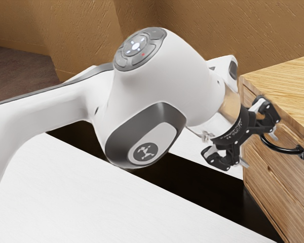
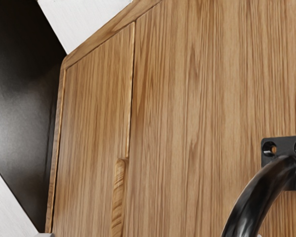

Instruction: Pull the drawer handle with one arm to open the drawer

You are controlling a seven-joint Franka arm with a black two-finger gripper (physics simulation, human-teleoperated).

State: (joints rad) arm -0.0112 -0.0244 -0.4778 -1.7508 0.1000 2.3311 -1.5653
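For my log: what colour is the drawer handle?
Black, glossy; the drawer handle shows best in the wrist view.

Exterior view: cabinet (image 1: 281,83) running off the frame at 3 and 5 o'clock. Arm (image 1: 147,96) leaving the frame at 9 o'clock, its big joint covering the middle of the table (image 1: 66,202) and part of the dark gap (image 1: 192,177) beyond it. Gripper (image 1: 259,149) overlapping the far end of the handle (image 1: 289,148); contact there too small to tell. Wrist view: handle (image 2: 259,197) running out at 5 o'clock, its mounting plate (image 2: 281,148) being cut off at 3 o'clock.
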